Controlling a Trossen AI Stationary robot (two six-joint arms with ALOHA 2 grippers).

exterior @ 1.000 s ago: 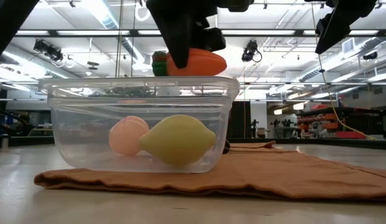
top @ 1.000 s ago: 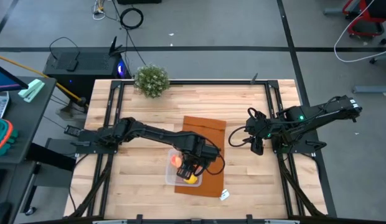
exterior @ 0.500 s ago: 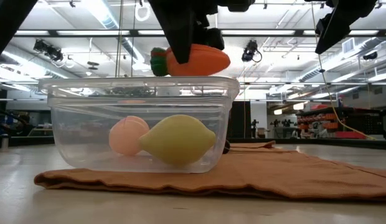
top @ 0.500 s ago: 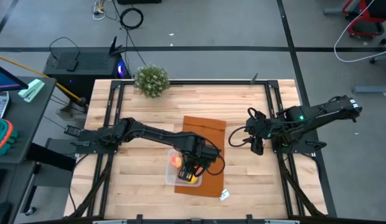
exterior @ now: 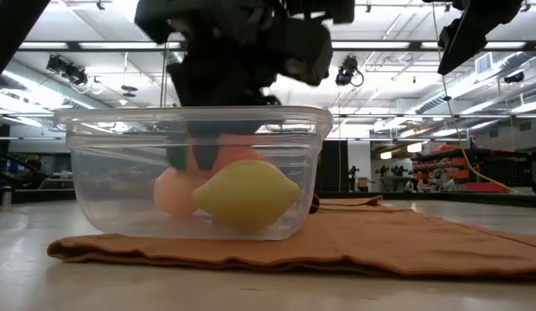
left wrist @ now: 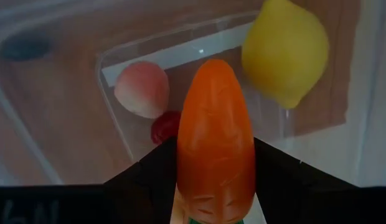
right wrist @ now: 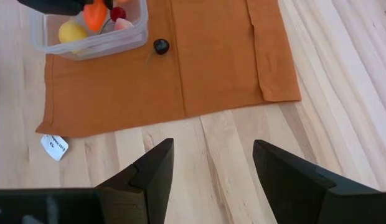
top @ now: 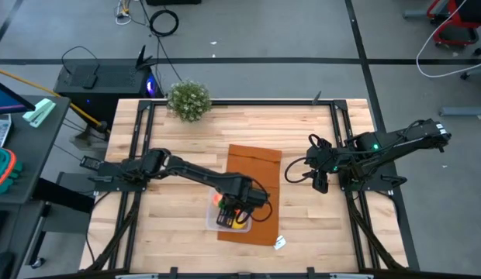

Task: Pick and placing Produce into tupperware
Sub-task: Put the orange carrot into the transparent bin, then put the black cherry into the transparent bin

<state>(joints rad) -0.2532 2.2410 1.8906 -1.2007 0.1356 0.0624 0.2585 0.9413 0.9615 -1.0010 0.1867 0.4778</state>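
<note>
Clear, round-cornered plastic tupperware (exterior: 95,173), on an orange cloth mat (right wrist: 211,56) near the wooden bench's (top: 178,232) front edge, held a smooth yellow lemon (left wrist: 285,51) and peach (left wrist: 141,90). Left tool (left wrist: 215,162) was inside it, clamped on a tapered orange carrot (left wrist: 215,143). Right tool (right wrist: 211,168) stood apart near the right edge.

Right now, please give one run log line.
left fingers: shut on carrot, inside tupperware | lemon, peach: inside | right: open, waiting

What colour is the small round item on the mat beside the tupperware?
Dark, nearly black; right wrist view shows it best.
</note>
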